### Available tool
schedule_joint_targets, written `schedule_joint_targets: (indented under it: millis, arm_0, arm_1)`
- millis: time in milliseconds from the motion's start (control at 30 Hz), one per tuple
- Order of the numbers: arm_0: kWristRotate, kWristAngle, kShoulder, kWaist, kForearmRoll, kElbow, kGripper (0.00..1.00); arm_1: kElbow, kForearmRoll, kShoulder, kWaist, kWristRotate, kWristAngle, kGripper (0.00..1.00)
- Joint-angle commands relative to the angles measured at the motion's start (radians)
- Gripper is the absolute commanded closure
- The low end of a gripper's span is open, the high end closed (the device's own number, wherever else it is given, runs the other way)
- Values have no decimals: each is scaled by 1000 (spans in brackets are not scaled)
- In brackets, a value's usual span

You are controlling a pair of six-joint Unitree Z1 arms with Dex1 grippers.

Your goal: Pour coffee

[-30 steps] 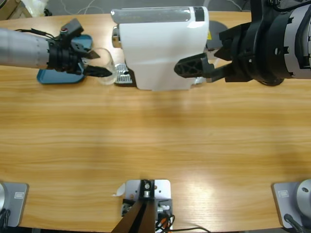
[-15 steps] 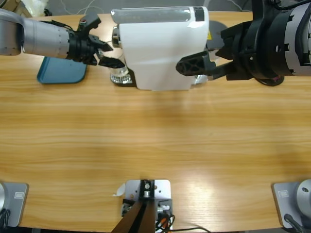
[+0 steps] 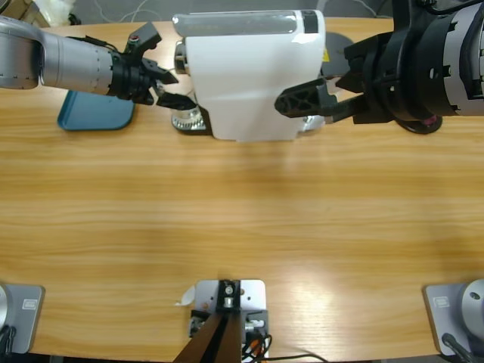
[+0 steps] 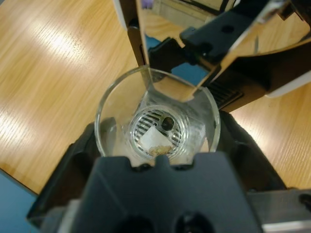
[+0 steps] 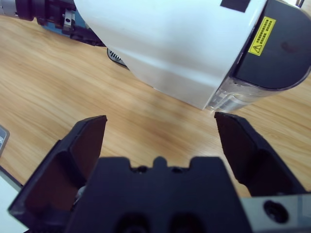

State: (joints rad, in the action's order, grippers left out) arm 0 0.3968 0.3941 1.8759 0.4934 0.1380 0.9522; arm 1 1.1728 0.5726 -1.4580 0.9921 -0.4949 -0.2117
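Left gripper (image 4: 158,160) was open around a clear round glass cup (image 4: 156,127), standing under the spout at the front of the tall white plastic coffee machine (image 3: 249,76), on its round metal drip grille (image 3: 187,119); a faint amber trace of coffee (image 4: 158,151) lay at the cup's bottom; right gripper (image 5: 163,141) stood with jaws spread wide, empty, beside the machine's back; a blue flat tray (image 3: 94,115) lay beyond the left gripper from the machine.

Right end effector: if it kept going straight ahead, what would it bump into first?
Probably the white coffee machine. The open right end effector points at its side, with only bare table between them; the depth is hard to judge.
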Motion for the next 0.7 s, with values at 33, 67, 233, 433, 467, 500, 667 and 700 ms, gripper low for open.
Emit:
schedule_joint_targets:
  millis: [33,67,233,433,467,500,667,700]
  arm_0:
    - [-13,13,37,24,18,-28,4]
    - [-15,11,32,23,18,-31,4]
    - [-16,4,-26,4,18,-62,4]
    - [-37,15,-159,-44,17,-113,4]
    - [-42,15,-181,-44,17,-124,4]
    - [-47,14,-206,-43,16,-141,4]
    - [-73,0,-393,-40,-41,-247,4]
    - [-74,-17,-436,-32,-74,-255,4]
  arm_1:
    - [-30,-8,-1,-13,12,12,0]
    - [-31,-8,-3,-13,12,12,0]
    - [-30,-11,-11,-13,12,14,0]
    - [-19,-13,-12,-13,12,11,0]
    - [-16,-12,-11,-13,12,10,0]
    - [-12,-12,-10,-13,12,9,0]
    - [37,-2,1,-28,46,-23,0]
    - [77,22,-3,-53,60,-23,1]
